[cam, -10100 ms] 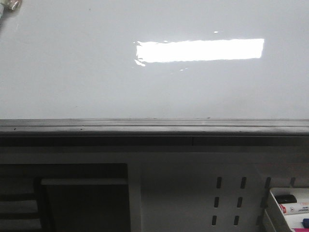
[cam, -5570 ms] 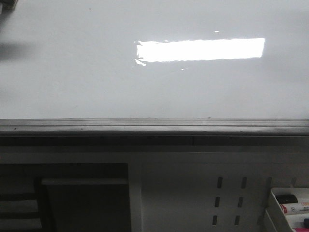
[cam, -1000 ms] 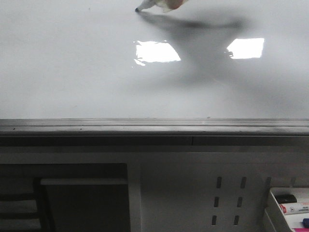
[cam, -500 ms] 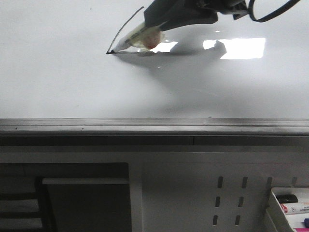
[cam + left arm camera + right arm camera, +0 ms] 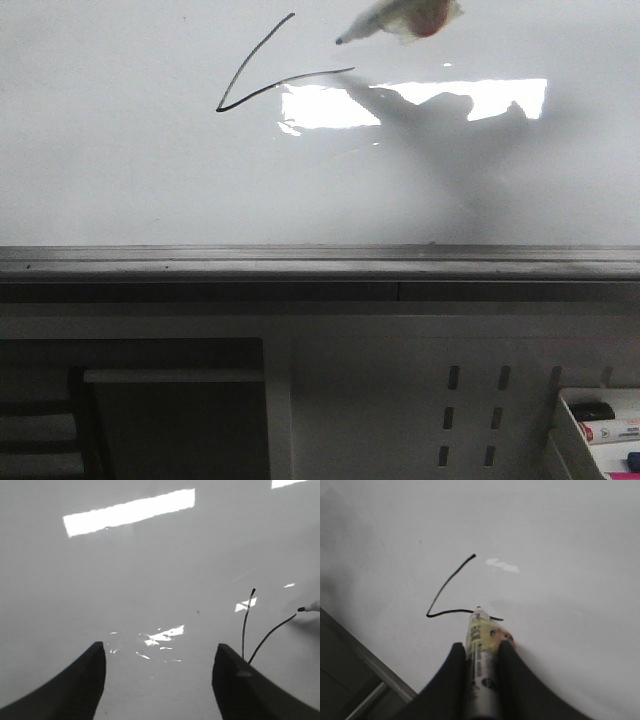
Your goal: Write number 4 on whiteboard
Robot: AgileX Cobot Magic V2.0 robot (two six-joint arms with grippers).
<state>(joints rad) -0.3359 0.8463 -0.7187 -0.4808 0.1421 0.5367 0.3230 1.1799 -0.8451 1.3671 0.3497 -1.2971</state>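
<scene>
The whiteboard [image 5: 120,180] fills the upper front view. On it are two joined black strokes of the number 4 [image 5: 245,78]: a slant down to the left, then a line running right. A marker [image 5: 400,20] with yellowish tape hangs at the top edge, its tip just off the board above the line's right end. In the right wrist view my right gripper [image 5: 481,646] is shut on the marker [image 5: 479,630], over the strokes [image 5: 445,587]. My left gripper [image 5: 159,647] is open and empty over bare board, left of the strokes [image 5: 245,625].
The board's dark grey edge rail [image 5: 320,265] runs across the front view. Below it is a grey perforated panel [image 5: 400,400], a dark opening [image 5: 170,420] at lower left, and a white tray [image 5: 570,425] holding spare markers at lower right.
The marker has drawn the second line rightward from the slant's lower end. It has since lifted off the board toward the top edge, and the arm has left the front view.
</scene>
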